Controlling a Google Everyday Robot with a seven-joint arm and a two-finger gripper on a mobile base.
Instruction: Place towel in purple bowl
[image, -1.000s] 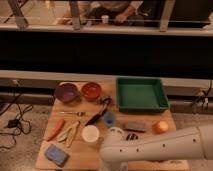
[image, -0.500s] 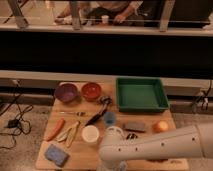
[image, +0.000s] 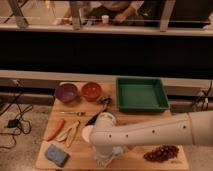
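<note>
The purple bowl stands at the table's back left, beside a red-orange bowl. My white arm reaches in from the right across the front of the table. Its end hangs over the front middle, where my gripper points down at the tabletop, shut. The towel is hidden behind the arm. The gripper is well in front of the purple bowl and to its right.
A green tray sits at the back right. A dark utensil lies in the middle, a white cup peeks out left of the arm. A carrot, a blue pad and dark red grapes lie along the front.
My arm has swung further left over the table's front, now covering the towel and most of the white cup.
</note>
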